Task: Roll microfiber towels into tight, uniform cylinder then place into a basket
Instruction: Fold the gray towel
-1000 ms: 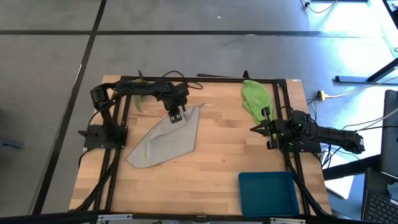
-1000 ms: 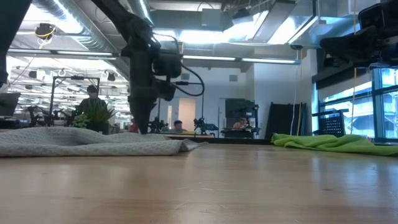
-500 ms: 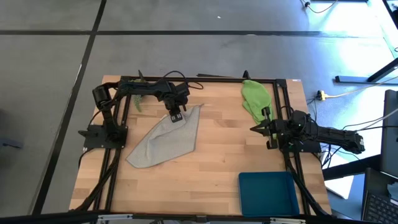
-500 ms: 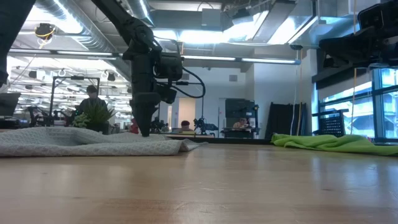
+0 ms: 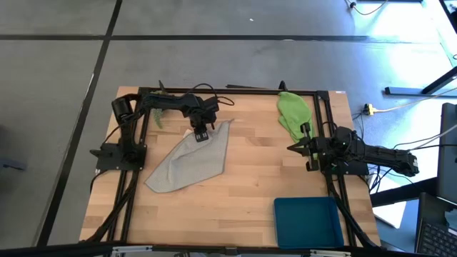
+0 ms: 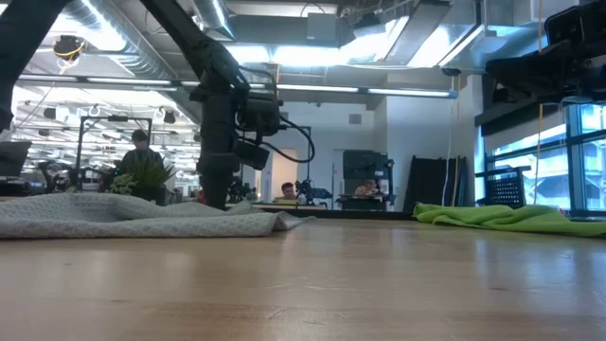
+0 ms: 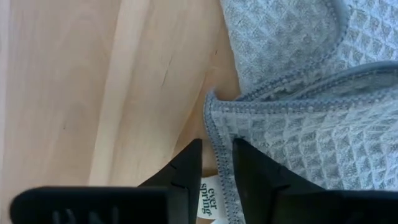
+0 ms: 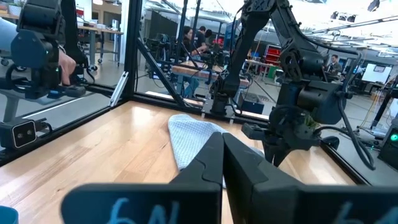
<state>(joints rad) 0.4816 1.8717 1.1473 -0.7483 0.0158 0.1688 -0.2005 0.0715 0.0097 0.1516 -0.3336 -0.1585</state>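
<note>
The pale grey towel [image 5: 187, 163] lies spread flat on the wooden table, left of centre, with one corner pointing to the far edge; it also shows in the low view [image 6: 123, 216]. My left gripper [image 5: 201, 135] points down at the towel's far part and is closing on its hem [image 7: 216, 174]. The lime green towel [image 5: 293, 114] lies crumpled at the far right. The teal basket [image 5: 307, 221] stands at the near right. My right gripper [image 5: 294, 148] is shut and empty above the table's right side, near the green towel. My left gripper has the grey towel's hemmed edge [image 7: 217, 155] between its two fingers [image 7: 186, 171], beside the white sewn-in label. The fingers come from above, pointing down, with the hem running between them. The towel lies slack on the table, and a second layer is folded over beside the fingers.
A small leafy green sprig [image 5: 158, 114] lies at the far left by the black frame rail [image 5: 228, 91]. Bare wood lies between the grey towel and the basket. People and desks show in the room behind.
My left arm's wrist has swung a little toward the table's right while its fingertips have come down to the grey towel. The towel lies as before.
</note>
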